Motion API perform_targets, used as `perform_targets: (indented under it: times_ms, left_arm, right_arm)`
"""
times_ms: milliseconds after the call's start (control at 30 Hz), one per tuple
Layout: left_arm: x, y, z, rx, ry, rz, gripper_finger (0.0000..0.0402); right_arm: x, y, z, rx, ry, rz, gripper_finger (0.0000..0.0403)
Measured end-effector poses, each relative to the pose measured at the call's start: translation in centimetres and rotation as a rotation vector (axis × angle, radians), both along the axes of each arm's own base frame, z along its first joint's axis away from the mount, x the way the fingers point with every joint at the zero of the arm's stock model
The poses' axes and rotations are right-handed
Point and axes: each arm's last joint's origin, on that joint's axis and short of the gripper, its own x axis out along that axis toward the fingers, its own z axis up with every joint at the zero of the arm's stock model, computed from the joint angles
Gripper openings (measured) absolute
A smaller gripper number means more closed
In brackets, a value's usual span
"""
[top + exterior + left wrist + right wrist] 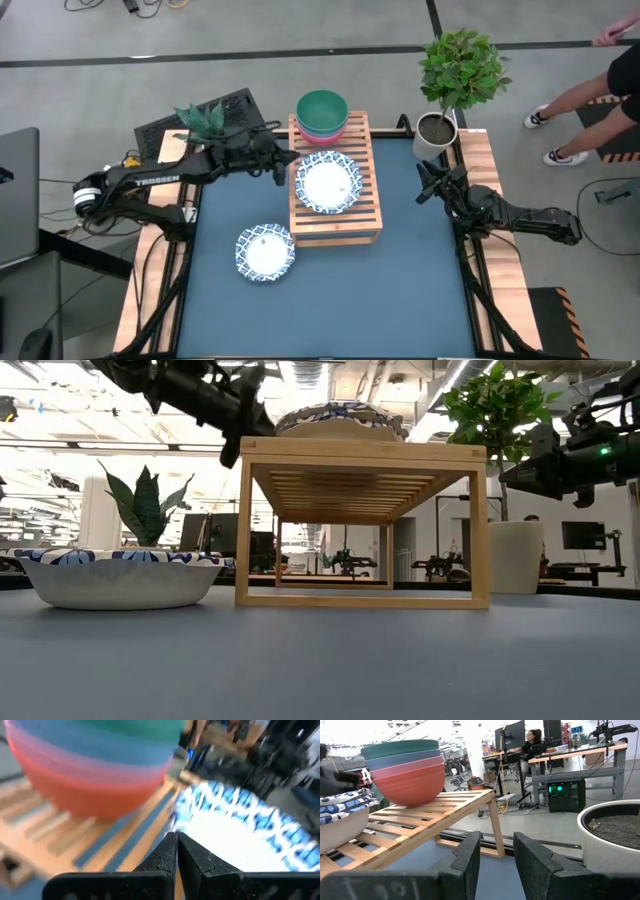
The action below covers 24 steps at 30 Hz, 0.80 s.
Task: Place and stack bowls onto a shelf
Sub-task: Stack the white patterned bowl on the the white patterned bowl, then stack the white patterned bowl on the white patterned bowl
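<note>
Left end effector at the shelf's left edge, fingers closed on nothing.

We see the left end effector (283,166) beside the patterned bowl (328,183) on the shelf (340,226); teal bowl (322,108) nests on pink bowl (322,136) at the shelf's back edge. Second patterned bowl (265,251) sits on the worktop (400,290), left of the shelf, open surface around it. Right end effector (428,186), fingers apart and holding nothing, waits near the right edge by the plant pot (436,132).

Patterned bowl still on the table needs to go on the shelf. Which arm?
Probably left. The bowl on the table lies on the left arm's side, below the left claw, which hangs shut beside the shelf. The right claw waits open across the shelf, farther off.
</note>
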Motion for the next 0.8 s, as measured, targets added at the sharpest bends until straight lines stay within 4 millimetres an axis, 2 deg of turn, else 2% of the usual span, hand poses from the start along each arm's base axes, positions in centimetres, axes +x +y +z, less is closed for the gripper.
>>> perform_targets:
  times_ms: [67, 267, 433, 633, 800]
  left_arm:
    - [0.3, 0.1, -0.7, -0.016, 0.029, -0.001, 0.0000]
    - [-0.1, 0.0, -0.5, -0.020, 0.047, -0.016, 0.0000]
    - [-2.4, -1.0, 1.5, -0.042, 0.112, -0.032, 0.0000]
    - [-4.6, -3.0, 0.3, -0.122, 0.345, -0.089, 0.0010]
    - [-4.8, -5.5, -1.5, -0.171, 0.559, -0.238, 0.0059]
  right_arm:
    - [0.0, 0.0, 0.0, 0.000, -0.001, 0.000, 0.0143]
    - [0.0, 0.0, 0.0, 0.000, -0.001, 0.000, 0.0143]
    - [0.0, 0.0, 0.0, 0.000, 0.000, 0.000, 0.0143]
    - [0.0, 0.0, 0.0, -0.006, 0.009, 0.000, 0.0143]
    - [0.0, 0.0, 0.0, -0.007, 0.009, 0.000, 0.0143]
